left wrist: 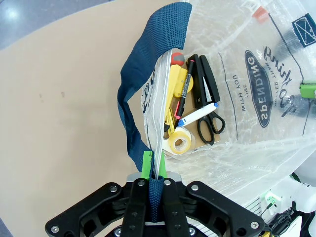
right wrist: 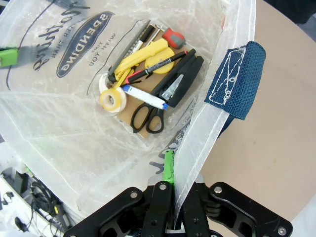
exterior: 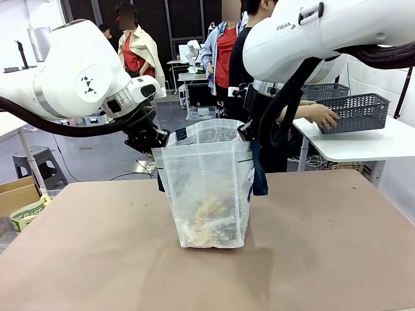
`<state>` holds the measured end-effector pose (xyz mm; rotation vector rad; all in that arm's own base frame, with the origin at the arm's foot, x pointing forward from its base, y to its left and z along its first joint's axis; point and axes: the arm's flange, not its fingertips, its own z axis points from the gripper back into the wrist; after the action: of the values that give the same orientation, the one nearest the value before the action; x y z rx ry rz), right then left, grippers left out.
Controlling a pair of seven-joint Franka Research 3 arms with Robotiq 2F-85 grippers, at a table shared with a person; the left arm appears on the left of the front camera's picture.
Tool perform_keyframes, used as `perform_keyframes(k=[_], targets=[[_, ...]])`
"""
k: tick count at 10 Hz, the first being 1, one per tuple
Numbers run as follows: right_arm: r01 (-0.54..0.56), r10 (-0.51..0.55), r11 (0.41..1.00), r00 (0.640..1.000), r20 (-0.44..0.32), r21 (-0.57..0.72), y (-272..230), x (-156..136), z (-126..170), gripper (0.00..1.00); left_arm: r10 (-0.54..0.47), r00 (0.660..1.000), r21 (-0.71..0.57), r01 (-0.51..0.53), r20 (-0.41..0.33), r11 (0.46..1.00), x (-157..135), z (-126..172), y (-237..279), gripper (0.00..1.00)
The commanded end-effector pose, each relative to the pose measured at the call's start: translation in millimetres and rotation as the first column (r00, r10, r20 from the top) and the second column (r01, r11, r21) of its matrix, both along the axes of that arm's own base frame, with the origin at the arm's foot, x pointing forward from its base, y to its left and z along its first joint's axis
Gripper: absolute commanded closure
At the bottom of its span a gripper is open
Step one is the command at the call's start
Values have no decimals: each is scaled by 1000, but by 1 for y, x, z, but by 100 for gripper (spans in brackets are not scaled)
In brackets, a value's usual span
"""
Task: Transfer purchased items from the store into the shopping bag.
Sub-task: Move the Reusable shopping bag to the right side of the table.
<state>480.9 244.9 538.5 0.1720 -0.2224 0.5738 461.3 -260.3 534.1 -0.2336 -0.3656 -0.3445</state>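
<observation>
Two pincers share one job here: the left pincer (left wrist: 154,170) is clenched on a navy handle (left wrist: 129,113) and the rim of the shopping bag (exterior: 207,188), and the right pincer (right wrist: 173,170) is clenched on the opposite rim, so the bag stands upright near the middle of the tabletop (exterior: 97,246) with its mouth pulled open. The purchased items (right wrist: 148,84) lie in a heap on the bag's bottom. By my count that is one yellow tape roll (right wrist: 111,99), one pair of black scissors (right wrist: 148,116), one black stapler (right wrist: 180,81), one yellow cutter (right wrist: 143,55), one red-handled screwdriver (right wrist: 173,36) and what look like three pens, plus a few more, about eleven pieces in one bag. This looks like the holding-open step, well along. Across the table a person's hand (exterior: 321,115) rests at a dark grey basket (exterior: 360,110), so the next move probably calls for a steady, wide mouth to take another piece.
</observation>
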Motion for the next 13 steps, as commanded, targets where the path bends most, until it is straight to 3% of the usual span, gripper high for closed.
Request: perform_keyframes(k=[1, 13], targets=[[5, -5, 1000, 1000, 4, 0, -3, 1, 2, 100, 17, 1000, -1, -17, 1, 1000, 0, 1, 4, 100], [41, -41, 999, 999, -27, 23, 8, -4, 1, 100, 15, 1000, -11, -15, 10, 1000, 2, 6, 1, 100]])
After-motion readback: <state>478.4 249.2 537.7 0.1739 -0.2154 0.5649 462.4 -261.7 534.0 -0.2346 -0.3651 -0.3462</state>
